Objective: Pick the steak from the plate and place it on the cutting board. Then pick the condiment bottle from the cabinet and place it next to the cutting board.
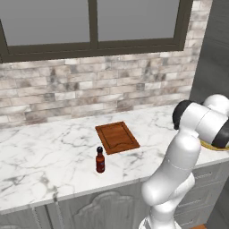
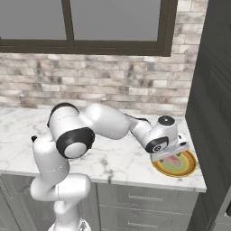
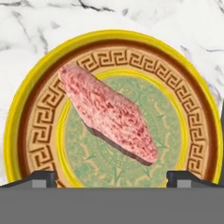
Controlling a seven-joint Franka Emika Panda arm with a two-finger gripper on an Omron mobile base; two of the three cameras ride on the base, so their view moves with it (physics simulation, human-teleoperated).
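Marble counter [image 1: 53,147], white with grey veins, runs left to right below a grey brick wall [image 1: 89,85] and a dark-framed window [image 1: 91,27].

Plate [image 3: 26,131]: round, yellow rim, brown key-pattern band, greenish centre. It sits at the far right end of the counter, close to the front edge and just beside a tall dark grey unit [image 2: 212,113]. Contents: one steak [image 3: 107,113], a pink marbled slab lying diagonally across the centre, wholly inside the rim.

Cutting board [image 1: 117,136]: reddish-brown wood with a groove round the edge, flat on the counter mid-way along, nothing on it. Open marble lies on all sides of it.

Condiment bottle [image 1: 100,160]: red-brown, black cap, upright on the counter just near and left of the board, apart from it and close to the counter's front edge.

Gripper [image 2: 170,155]: hangs directly over the plate, pointing down, fingers [image 3: 41,178] spread wide to either side of the steak and touching nothing.

Base cabinets [image 2: 149,198]: grey drawers below the counter. Wide bare marble lies left of the bottle.
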